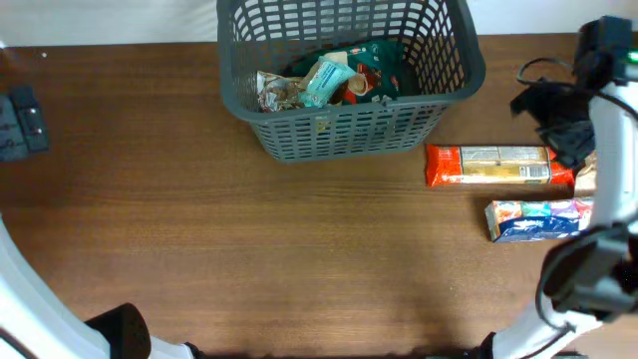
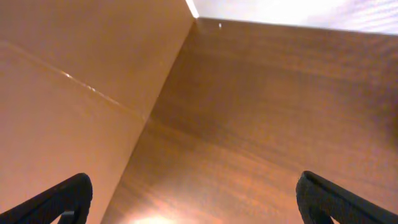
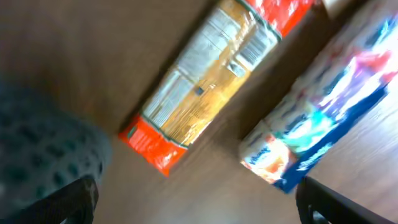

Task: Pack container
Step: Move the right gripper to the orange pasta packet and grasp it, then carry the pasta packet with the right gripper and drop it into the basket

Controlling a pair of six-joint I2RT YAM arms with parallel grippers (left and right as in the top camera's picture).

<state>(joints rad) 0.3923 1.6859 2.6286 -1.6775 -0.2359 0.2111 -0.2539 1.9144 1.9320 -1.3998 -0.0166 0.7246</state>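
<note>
Some snacks lie in the container. The orange packet and blue packet at right wait on the desk. My left hand and right hand both gape, empty.

Left arm: white link curving in from bottom-left corner of overhead, black joint at lower end. Left gripper: jaws spread wide, 2 black fingertips at bottom corners of wrist view, holding nothing. Right arm: white link running along right edge of overhead, black joints above and below it, dark cable looped near top. Right gripper: jaws wide apart, 2 dark fingertips at bottom corners, holding nothing; wrist view blurred.
</note>
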